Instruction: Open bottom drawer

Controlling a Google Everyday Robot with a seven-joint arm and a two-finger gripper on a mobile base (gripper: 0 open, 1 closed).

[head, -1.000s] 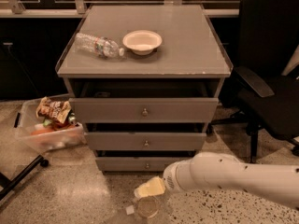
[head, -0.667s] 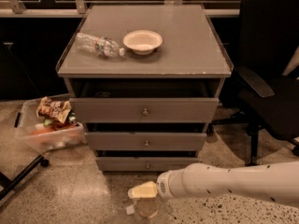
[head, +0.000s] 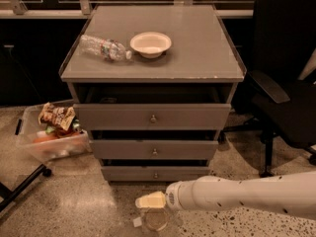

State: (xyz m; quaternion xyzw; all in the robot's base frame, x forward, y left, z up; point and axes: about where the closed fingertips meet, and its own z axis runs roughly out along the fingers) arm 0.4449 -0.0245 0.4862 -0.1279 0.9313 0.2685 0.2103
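The grey cabinet has three drawer fronts, each with a small round knob. The bottom drawer (head: 155, 173) is the lowest and shortest front and sits nearly flush with the ones above. My white arm (head: 237, 196) reaches in from the right at floor level. My gripper (head: 153, 212) hangs just in front of and below the bottom drawer's knob (head: 156, 175), a short gap away from it and not touching it.
A clear plastic bottle (head: 102, 48) and a white bowl (head: 150, 44) lie on the cabinet top (head: 197, 48). A clear bin of snacks (head: 49, 137) stands on the floor at the left. A black office chair (head: 281, 98) stands at the right.
My arm has slid a little to the left and lower, carrying the gripper to a spot under the bottom drawer's knob. The drawers have not moved.
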